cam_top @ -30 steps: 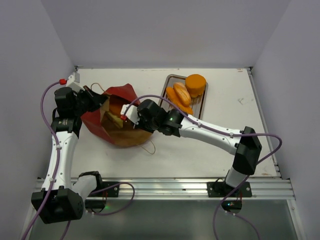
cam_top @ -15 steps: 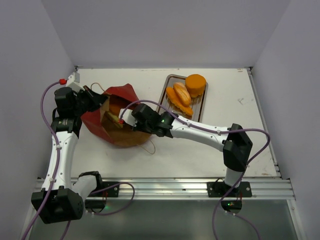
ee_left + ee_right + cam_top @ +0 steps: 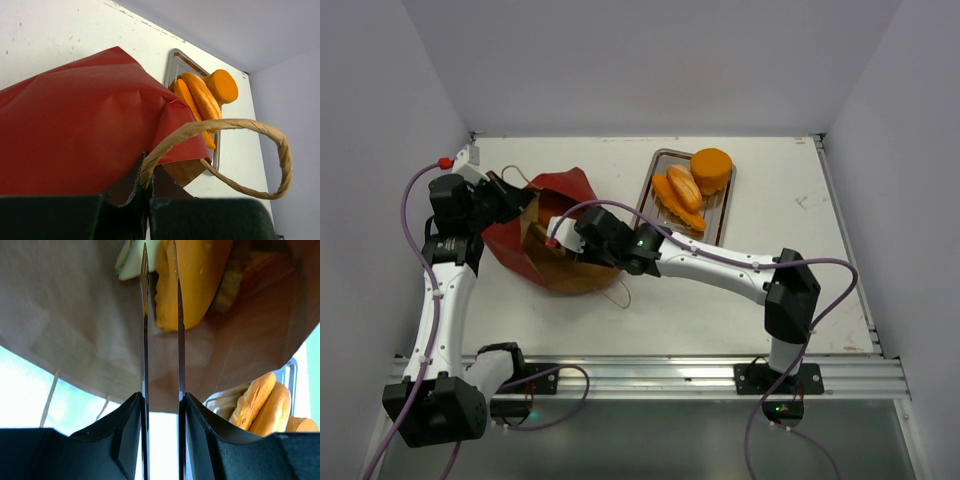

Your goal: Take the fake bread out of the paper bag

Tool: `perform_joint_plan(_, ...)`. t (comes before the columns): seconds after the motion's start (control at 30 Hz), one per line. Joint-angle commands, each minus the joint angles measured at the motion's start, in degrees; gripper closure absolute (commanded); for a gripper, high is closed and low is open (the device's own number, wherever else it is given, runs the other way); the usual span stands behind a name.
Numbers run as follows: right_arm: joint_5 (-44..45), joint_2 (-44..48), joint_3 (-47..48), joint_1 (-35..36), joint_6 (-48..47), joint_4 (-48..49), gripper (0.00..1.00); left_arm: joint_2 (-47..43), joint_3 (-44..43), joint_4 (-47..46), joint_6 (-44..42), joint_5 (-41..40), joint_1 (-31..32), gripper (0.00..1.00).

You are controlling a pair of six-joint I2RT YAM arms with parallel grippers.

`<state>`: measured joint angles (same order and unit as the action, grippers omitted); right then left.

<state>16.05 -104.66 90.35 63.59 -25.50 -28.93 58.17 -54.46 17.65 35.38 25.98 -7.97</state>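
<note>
The paper bag (image 3: 565, 188) lies on its side, red outside, brown inside, mouth toward the right. My left gripper (image 3: 516, 203) is shut on the bag's rim at the base of a cord handle (image 3: 235, 125); the red bag (image 3: 75, 130) fills the left wrist view. My right gripper (image 3: 556, 241) is inside the bag's mouth, jaws a narrow gap apart. Its fingertips (image 3: 144, 270) straddle the edge of an orange fake bread piece (image 3: 195, 285). A sandwich with green filling (image 3: 131, 262) and another piece (image 3: 237, 270) lie behind it.
A metal tray (image 3: 651, 173) to the right of the bag holds a round bun (image 3: 711, 168) and long bread pieces (image 3: 682, 190); they also show in the left wrist view (image 3: 200, 95) and right wrist view (image 3: 262, 400). A loose cord handle (image 3: 620, 294) lies on the table.
My right gripper has moved left, deeper into the bag's mouth. The left arm and the bag have stayed in place.
</note>
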Motion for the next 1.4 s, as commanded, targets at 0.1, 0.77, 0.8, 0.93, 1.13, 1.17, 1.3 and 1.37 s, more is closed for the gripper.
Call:
perform_joint_plan(0.1, 3.9, -1.9, 5.8, 1.3, 0.4, 1.8, 0.57, -0.5, -0.2, -1.7, 0.3, 1.2, -0.3, 1.0)
perform_joint_plan(0.77, 10.3, -8.4, 8.0, 2.1, 2.6, 3.6, 0.53, -0.5, 0.2, -2.0, 0.3, 1.4, -0.3, 1.0)
perform_joint_plan(0.8, 10.7, -8.3, 7.6, 2.5, 2.6, 4.1, 0.53, -0.6, 0.2, -2.0, 0.4, 1.4, -0.3, 1.0)
perform_joint_plan(0.93, 13.0, -8.4, 5.9, 3.3, 2.7, 5.5, 0.53, -0.7, 0.2, -2.3, 0.7, 1.6, -0.4, 1.0)
perform_joint_plan(1.13, 14.7, -9.6, 5.6, 4.2, 3.8, 6.0, 0.53, -1.2, 0.0, -2.5, 1.4, 2.2, -0.4, 1.0)
perform_joint_plan(1.17, 15.1, -9.9, 5.5, 4.3, 3.9, 6.1, 0.53, -1.2, 0.1, -2.5, 1.4, 2.2, -0.3, 1.0)
perform_joint_plan(1.3, 17.0, -11.1, 6.0, 4.7, 4.5, 6.0, 0.56, -1.6, -0.1, -2.4, 1.5, 2.3, -0.3, 1.0)
perform_joint_plan(1.37, 17.6, -11.4, 6.0, 4.8, 4.5, 6.1, 0.58, -1.6, 0.0, -2.4, 1.6, 2.3, -0.3, 1.0)
